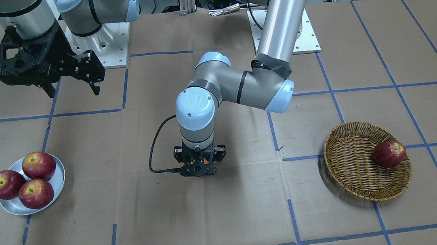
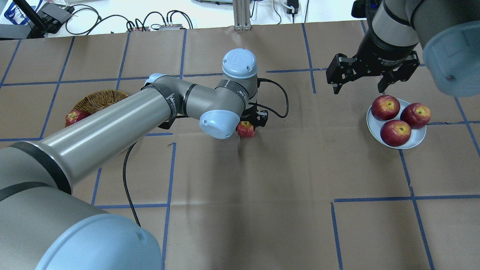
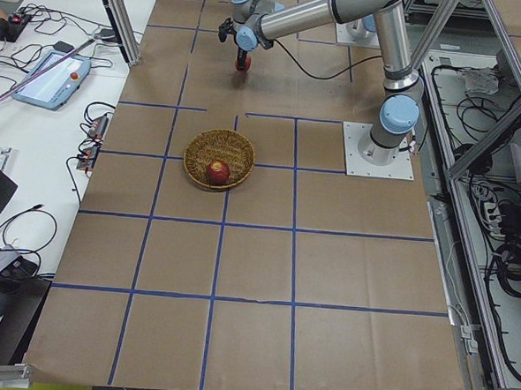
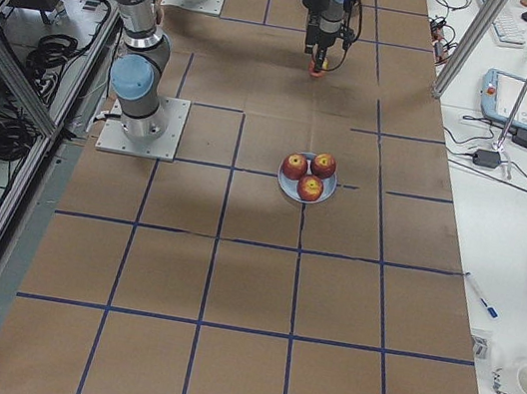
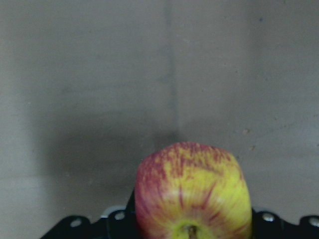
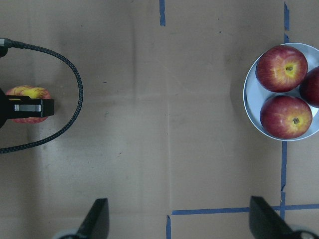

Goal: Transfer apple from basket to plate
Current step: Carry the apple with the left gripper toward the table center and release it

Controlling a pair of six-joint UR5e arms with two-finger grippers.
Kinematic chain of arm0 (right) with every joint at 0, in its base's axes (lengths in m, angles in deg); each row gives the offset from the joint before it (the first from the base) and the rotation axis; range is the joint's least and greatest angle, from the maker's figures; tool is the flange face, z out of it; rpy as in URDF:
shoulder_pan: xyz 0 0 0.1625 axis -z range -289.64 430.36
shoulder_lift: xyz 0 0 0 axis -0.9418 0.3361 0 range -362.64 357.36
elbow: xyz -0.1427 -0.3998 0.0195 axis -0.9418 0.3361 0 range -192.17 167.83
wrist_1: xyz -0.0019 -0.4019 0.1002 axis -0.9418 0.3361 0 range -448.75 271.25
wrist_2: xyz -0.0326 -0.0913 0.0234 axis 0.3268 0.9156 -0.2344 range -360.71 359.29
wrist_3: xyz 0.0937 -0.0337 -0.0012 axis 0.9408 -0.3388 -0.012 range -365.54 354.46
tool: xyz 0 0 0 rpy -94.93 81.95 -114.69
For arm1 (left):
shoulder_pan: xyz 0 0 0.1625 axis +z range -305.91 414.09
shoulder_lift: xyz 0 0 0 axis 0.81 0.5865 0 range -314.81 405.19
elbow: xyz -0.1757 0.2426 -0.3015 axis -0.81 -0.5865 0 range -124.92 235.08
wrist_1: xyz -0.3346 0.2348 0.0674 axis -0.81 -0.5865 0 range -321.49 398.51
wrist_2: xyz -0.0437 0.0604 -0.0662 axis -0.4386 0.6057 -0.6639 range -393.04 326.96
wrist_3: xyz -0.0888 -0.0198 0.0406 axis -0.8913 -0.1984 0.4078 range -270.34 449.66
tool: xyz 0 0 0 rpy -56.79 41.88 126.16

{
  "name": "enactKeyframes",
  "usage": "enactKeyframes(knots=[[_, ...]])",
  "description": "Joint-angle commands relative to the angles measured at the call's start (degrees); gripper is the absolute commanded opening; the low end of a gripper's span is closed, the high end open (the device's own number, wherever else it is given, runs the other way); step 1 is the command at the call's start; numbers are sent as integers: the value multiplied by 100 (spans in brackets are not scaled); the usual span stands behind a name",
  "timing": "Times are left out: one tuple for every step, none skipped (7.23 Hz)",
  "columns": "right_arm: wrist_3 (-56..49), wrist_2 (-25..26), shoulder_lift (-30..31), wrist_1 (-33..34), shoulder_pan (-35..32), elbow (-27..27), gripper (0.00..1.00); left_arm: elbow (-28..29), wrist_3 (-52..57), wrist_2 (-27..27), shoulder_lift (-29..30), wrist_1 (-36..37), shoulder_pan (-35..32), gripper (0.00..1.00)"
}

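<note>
My left gripper (image 1: 200, 170) is shut on the apple (image 2: 245, 130), red-streaked with a big yellow patch, and holds it low over the middle of the table. The apple fills the bottom of the left wrist view (image 5: 193, 194) and shows at the left edge of the right wrist view (image 6: 24, 93). The wicker basket (image 1: 348, 157) lies toward the robot's left and holds one evenly dark red apple (image 1: 388, 154). The metal plate (image 1: 59, 180) lies toward the robot's right with three dark red apples (image 2: 396, 132) on it. My right gripper (image 2: 359, 88) is open and empty, above the table just beside the plate.
The table is brown cardboard with a grid of blue tape lines (image 2: 375, 198). A black cable (image 2: 277, 101) loops from the left wrist over the table. The arm bases (image 1: 107, 45) stand at the robot's edge of the table.
</note>
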Motion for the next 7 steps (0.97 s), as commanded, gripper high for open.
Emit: enactKeyframes(knots=[[-9,0,0,0,7,0,100,-25,-9,35,68,100,-15,66],[-9,0,0,0,7,0,100,-16,-18,-9,59,91,-15,98],[-9,0,0,0,7,0,100,10,-9,-1,7,82,-15,99],[-9,0,0,0,7,0,100,80,26,0,-203,-92,29,99],[-9,0,-9,0,-1,0,100,115,87,8,-709,-616,220,99],[-17,9,0,0,-1,0,100,125,471,17,-1393,-1447,657,99],[9,9,-9,9,-10,0,100,64,1127,26,-2113,-2161,1149,99]])
